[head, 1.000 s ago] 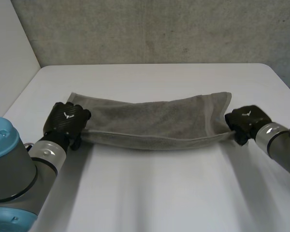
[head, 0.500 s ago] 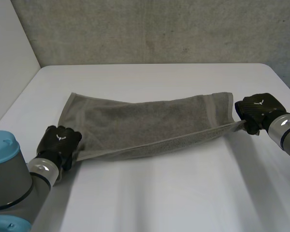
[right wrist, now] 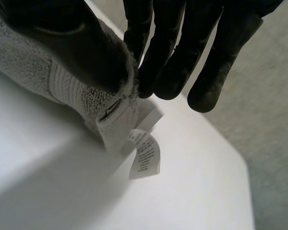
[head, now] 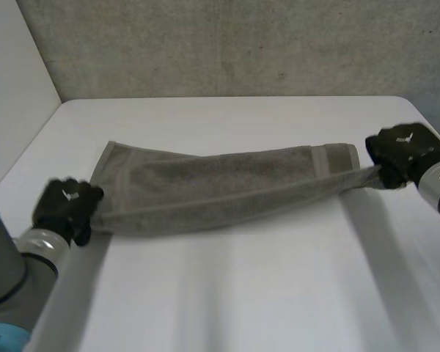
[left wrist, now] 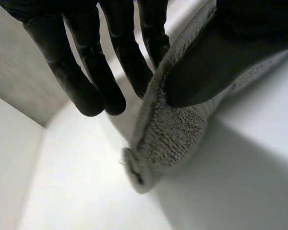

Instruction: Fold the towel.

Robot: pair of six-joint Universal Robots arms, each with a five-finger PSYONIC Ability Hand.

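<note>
Grey terry-cloth towel (head: pixel 220 191) lies stretched across the white table (head: pixel 242 293). Left hand (head: pixel 64 207) pinches its nine o'clock corner between thumb and fingers; right hand (head: pixel 403 150) pinches the three o'clock corner likewise.

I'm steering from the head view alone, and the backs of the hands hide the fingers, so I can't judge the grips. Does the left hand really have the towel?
Observer: Yes. In its wrist view the left hand pinches the towel edge between its thumb and a finger.
Operator: And its other fingers?
Observer: They hang straight beside the cloth and grip nothing.
Operator: How about the right hand?
Observer: The right hand pinches a towel corner between its thumb and fingers. A white label hangs from that corner.
</note>
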